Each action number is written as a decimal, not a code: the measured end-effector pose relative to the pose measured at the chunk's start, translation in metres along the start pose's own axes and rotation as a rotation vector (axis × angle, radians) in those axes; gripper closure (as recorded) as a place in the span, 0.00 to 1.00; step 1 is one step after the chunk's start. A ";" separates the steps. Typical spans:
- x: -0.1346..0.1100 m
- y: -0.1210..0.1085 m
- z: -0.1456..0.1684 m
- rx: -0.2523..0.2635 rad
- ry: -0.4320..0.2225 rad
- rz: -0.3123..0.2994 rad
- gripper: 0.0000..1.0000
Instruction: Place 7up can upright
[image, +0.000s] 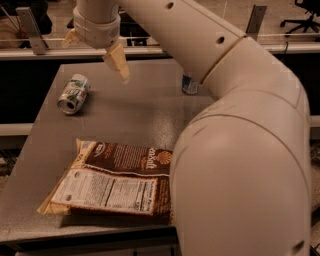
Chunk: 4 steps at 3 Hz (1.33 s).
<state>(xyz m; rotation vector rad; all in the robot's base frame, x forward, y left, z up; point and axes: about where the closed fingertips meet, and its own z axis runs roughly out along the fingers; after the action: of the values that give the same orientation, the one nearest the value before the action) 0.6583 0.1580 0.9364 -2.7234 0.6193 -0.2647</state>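
Dim, warm overhead light. The gripper (94, 61), fingers spread above the far left of the table (150, 110), glows pale; a soft sheen lies mid-table, the background is dark.

Cream-white glossy plastic robot arm (240, 150): thick, rounded tubular segments, with thin dark seams at the joints. Small dark round holes dot the shells. Banded cream wrist cuff (97, 31). Two-finger gripper (95, 61): flat tan wedge-shaped fingers (116, 61), spread apart, upper left over the grey tabletop (150, 110).
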 end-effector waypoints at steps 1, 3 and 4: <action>-0.012 -0.013 0.019 -0.048 -0.003 -0.096 0.00; -0.040 -0.030 0.051 -0.138 -0.040 -0.259 0.00; -0.054 -0.032 0.062 -0.172 -0.056 -0.321 0.00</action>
<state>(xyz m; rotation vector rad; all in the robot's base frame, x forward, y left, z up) 0.6384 0.2268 0.8845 -2.9792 0.1933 -0.2194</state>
